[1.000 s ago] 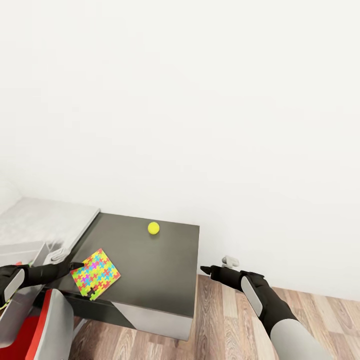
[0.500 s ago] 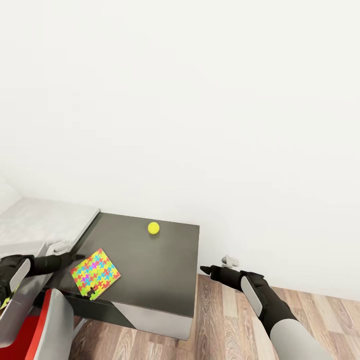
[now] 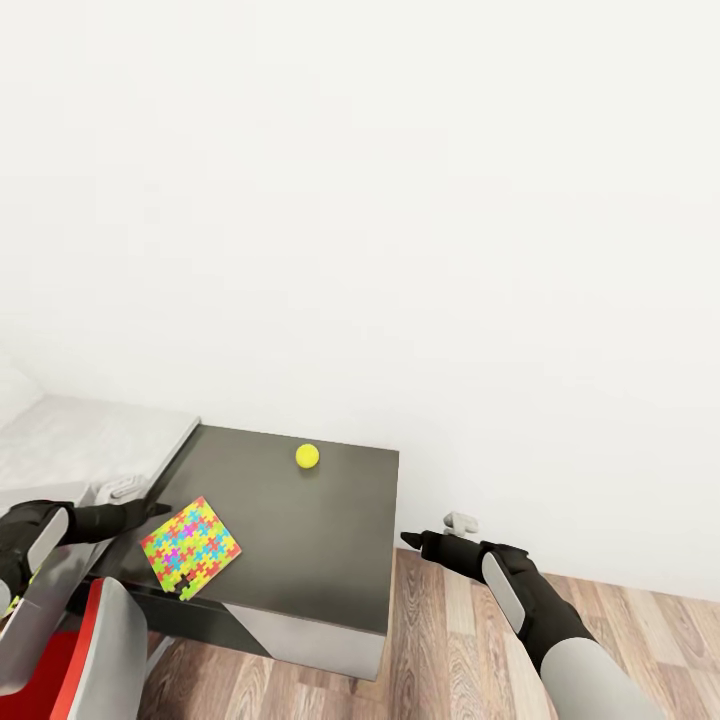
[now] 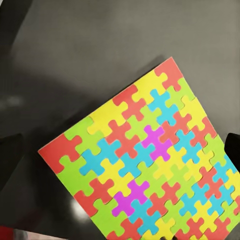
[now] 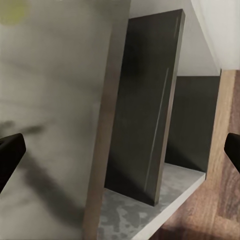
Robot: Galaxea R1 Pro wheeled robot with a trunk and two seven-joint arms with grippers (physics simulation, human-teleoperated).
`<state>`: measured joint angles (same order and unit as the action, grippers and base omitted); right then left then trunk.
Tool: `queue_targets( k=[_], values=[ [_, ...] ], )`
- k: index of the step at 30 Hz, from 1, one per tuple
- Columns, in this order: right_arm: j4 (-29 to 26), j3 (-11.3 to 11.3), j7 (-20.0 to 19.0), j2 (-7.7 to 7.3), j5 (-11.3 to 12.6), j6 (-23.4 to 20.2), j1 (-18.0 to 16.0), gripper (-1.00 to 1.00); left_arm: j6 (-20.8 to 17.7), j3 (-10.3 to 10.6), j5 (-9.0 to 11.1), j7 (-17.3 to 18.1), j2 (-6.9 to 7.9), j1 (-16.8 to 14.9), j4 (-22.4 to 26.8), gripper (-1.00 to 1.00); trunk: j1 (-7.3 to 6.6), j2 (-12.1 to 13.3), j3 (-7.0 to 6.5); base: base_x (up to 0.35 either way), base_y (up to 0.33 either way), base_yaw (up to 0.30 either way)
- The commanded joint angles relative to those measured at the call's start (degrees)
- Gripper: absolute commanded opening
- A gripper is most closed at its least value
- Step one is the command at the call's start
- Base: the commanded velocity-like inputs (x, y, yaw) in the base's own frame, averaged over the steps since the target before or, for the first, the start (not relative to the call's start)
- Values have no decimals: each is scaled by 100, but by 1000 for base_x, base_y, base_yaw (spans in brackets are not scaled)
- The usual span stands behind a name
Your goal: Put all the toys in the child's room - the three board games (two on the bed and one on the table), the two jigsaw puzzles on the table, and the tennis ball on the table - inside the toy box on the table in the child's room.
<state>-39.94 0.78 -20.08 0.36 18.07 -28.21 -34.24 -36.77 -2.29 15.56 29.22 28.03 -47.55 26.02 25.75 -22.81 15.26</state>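
Fingertips of the left tool (image 3: pixel 150 508) point along the near left edge of the dark tabletop (image 3: pixel 320 530); its dark fingers (image 4: pixel 11 155) show far apart at the two sides of the left wrist view, so it is spread and holds nothing. Just ahead of it the jigsaw puzzle (image 3: pixel 191 547) lies flat on the tabletop, near but not touching, one corner overhanging the front edge. Farther beyond it, near the back edge, sits the tennis ball (image 3: pixel 308 457), well apart from the puzzle. Behind the left tool a light grey rim (image 3: pixel 115 491) shows. The right tool (image 3: pixel 412 541) hovers off the tabletop's right side above the wood-plank floor (image 3: pixel 470 650), spread too and empty.
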Motion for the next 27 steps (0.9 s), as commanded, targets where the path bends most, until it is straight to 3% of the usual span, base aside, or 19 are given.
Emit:
queue_targets(
  k=[1, 8, 12, 27],
  values=[
    [-6, 1, 4, -1, 30, -34, -3, 100, -46, -21, 9, 10, -17, -4, 1, 100, 3, -11, 14, 0, 0, 0],
    [-5, 1, 4, -1, 30, -36, -3, 100, -63, -18, -11, -19, -138, -6, 0, 100, 3, -11, 64, 0, 0, 0],
    [-7, 1, 4, -1, 30, -36, -3, 100, -72, -19, -4, -224, -184, -4, 0, 100, 3, -11, 101, 0, 0, 0],
    [-5, 1, 4, 0, 30, -36, -3, 100, -110, -17, 17, -354, -157, -1, 0, 100, 3, -11, 169, 0, 0, 0]
  ],
)
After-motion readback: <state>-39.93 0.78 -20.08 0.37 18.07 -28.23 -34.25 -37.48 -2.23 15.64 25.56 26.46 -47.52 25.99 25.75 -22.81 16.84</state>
